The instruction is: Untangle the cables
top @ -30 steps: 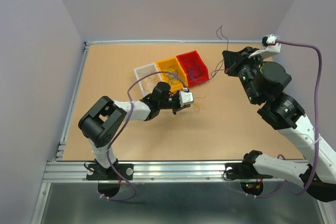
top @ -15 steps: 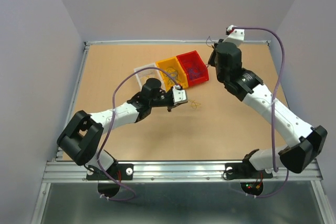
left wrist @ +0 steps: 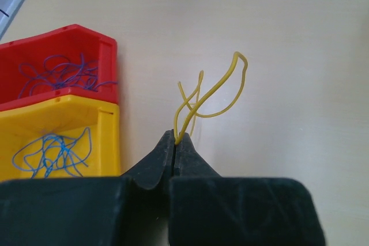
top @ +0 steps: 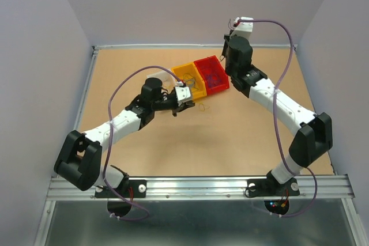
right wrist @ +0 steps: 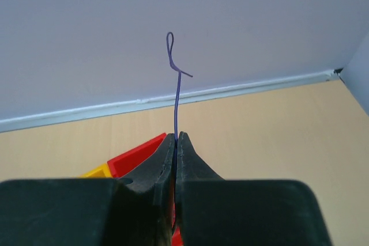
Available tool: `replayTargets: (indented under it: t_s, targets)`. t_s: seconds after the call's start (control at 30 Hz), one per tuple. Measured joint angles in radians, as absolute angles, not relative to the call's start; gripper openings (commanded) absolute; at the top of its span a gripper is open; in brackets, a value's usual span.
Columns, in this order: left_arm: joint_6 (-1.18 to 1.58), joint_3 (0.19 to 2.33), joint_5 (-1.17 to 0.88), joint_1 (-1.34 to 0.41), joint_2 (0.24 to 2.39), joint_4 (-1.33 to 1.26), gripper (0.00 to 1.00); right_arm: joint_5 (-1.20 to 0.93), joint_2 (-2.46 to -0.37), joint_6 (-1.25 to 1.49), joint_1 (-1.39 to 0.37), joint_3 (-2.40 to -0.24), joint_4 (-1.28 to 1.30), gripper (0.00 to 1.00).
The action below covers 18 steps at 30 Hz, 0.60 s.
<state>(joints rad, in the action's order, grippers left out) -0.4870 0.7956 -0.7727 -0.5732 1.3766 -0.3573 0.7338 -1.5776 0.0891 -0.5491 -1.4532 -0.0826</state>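
My left gripper (left wrist: 175,137) is shut on a thin yellow cable (left wrist: 222,84) that curls up from the fingertips above the bare table. In the top view the left gripper (top: 176,109) hovers just in front of the yellow bin (top: 190,79), and a yellow cable (top: 203,108) shows to its right. My right gripper (right wrist: 176,136) is shut on a single dark purple cable (right wrist: 176,84), which rises straight and ends in a small loop. In the top view the right gripper (top: 229,50) is raised behind the red bin (top: 211,74).
The red bin (left wrist: 63,31) holds blue-purple cables (left wrist: 57,76), and the yellow bin (left wrist: 109,136) holds blue cables (left wrist: 52,154). A white bin (top: 157,78) left of them is partly hidden by my left arm. Walls close off the back and sides of the table.
The left arm has stretched out, carrying the yellow cable left toward the bins. The right arm has swung left and back, lowering the purple cable behind the red bin.
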Motion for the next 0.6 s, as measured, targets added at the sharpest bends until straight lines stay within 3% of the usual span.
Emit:
replayTargets:
  t_s: [0.33, 0.6]
  targets:
    - [-0.439, 0.831, -0.79, -0.545, 1.288, -0.283, 0.0, 0.651, -1.812, -0.189, -0.537, -1.413, -0.385, 0.01]
    - [-0.408, 0.841, -0.778, -0.521, 1.236, -0.259, 0.0, 0.535, -1.945, -0.27, -0.531, -1.338, -0.464, 0.01]
